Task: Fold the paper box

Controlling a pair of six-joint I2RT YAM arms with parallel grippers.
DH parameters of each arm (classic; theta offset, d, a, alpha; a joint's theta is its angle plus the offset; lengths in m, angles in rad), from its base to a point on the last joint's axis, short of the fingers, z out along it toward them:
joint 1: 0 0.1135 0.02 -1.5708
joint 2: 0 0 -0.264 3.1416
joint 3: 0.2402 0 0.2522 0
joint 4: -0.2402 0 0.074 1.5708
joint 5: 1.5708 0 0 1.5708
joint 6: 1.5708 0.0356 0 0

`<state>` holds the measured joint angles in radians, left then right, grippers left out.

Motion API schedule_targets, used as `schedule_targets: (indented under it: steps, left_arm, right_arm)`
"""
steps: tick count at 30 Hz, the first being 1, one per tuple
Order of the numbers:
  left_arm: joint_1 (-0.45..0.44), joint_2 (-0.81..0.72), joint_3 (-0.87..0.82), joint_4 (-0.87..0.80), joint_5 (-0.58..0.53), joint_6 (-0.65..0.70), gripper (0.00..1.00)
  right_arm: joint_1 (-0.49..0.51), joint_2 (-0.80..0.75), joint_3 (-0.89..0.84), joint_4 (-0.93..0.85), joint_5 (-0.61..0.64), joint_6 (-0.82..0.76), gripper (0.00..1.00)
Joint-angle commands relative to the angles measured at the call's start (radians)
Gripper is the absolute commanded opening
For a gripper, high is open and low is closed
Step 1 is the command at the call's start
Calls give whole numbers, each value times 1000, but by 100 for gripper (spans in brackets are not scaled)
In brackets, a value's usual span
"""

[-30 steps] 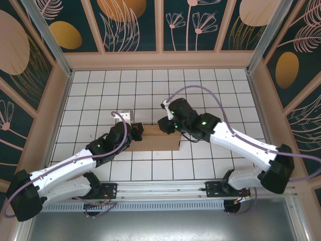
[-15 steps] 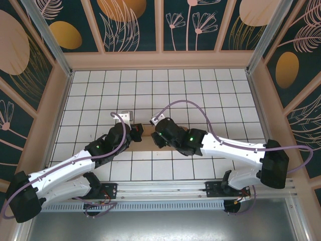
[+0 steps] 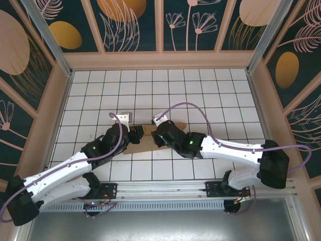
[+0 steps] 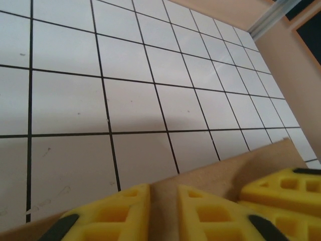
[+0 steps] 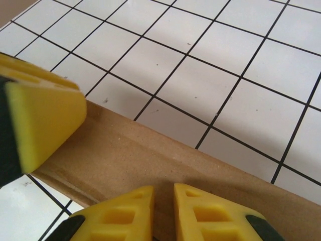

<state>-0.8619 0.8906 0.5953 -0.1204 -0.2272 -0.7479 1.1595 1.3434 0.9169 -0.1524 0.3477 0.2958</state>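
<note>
The paper box (image 3: 146, 144) is a brown cardboard piece on the white tiles, between my two grippers and mostly hidden by them. My left gripper (image 3: 135, 132) is at its left end. In the left wrist view the gripper (image 4: 163, 188) hangs over the cardboard (image 4: 235, 168), its yellow jaws a narrow slit apart with nothing clamped. My right gripper (image 3: 159, 136) is close beside it, over the box's middle. In the right wrist view the gripper (image 5: 164, 190) sits above the brown strip (image 5: 125, 150), its jaws also slightly parted. The left finger (image 5: 45, 118) shows nearby.
White tiled floor (image 3: 200, 95) stretches behind and to both sides. Wooden walls (image 3: 54, 115) enclose it on the left, back and right. A metal rail (image 3: 160, 188) with both arm bases runs along the near edge.
My right arm has moved down and slightly left, its gripper still next to the left one. The left jaws have parted slightly. The cardboard has shifted a little.
</note>
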Motion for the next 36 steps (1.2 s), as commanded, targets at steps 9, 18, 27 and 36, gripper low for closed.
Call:
schedule_targets:
  steps: [9,18,27,36]
  left_arm:
    - [137,-244,108,-368,-85,-3,67]
    - [140,-282,86,-469,-165,-62,71]
    - [142,-332,-10,-372,-130,-117,87]
    - [145,-357,-72,-269,-97,-114,93]
  right_arm:
    - [1,14,-50,-47,12,42,17]
    - [8,14,-52,-58,2,52,17]
    - [10,38,-43,-59,-16,62,17]
    - [9,43,-44,-64,-29,75,17]
